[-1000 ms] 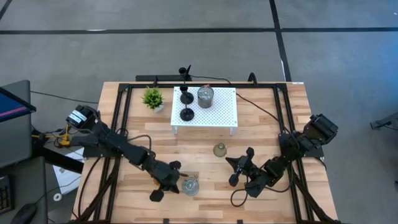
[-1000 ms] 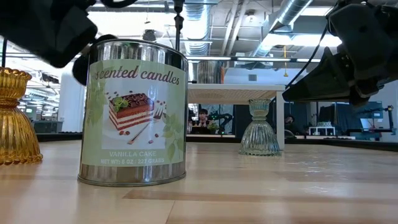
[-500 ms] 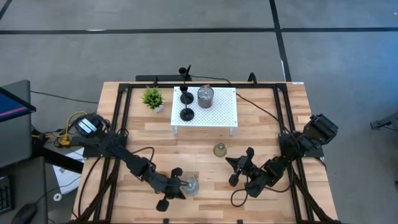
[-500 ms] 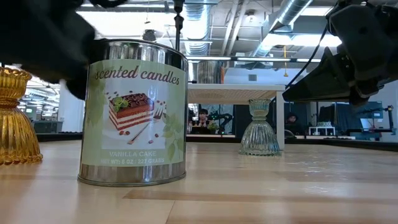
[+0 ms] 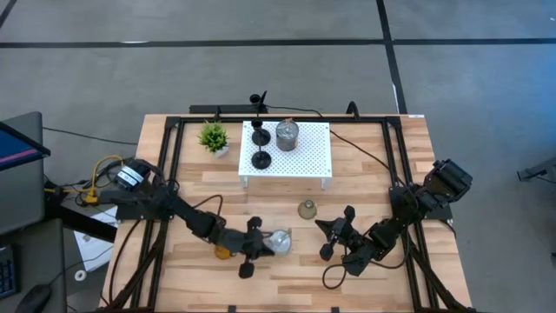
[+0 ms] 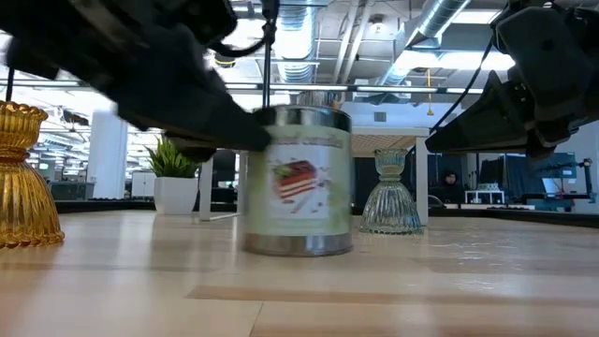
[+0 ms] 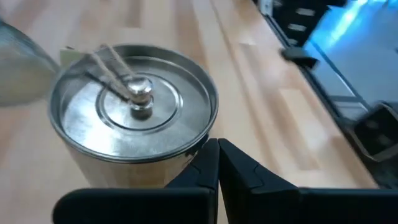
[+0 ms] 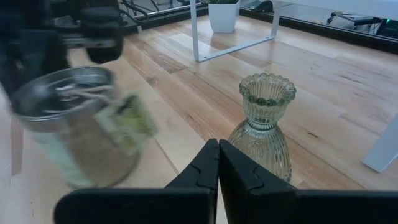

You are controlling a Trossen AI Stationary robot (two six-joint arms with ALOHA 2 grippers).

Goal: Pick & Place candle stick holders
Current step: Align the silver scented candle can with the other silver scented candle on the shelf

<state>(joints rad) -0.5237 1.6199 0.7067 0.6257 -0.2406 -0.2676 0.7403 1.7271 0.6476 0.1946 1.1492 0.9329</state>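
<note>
- The left hand (image 5: 257, 248) has its fingers pressed together with nothing between them — it is nudging, not gripping, the tin candle jar (image 6: 298, 181), which stands upright on the table (image 5: 287, 278) near the front middle.
- Judging by the blur, the jar is sliding; push low on its wall so it does not tip.
- The amber holder (image 6: 23, 178) sits just beside the left arm — keep the arm clear of it.
- The olive bell-shaped holder (image 8: 263, 121) stands near the right hand (image 8: 218, 163), which waits with fingers shut and empty.
- A proper pick probably needs the fingers parted first.
</note>
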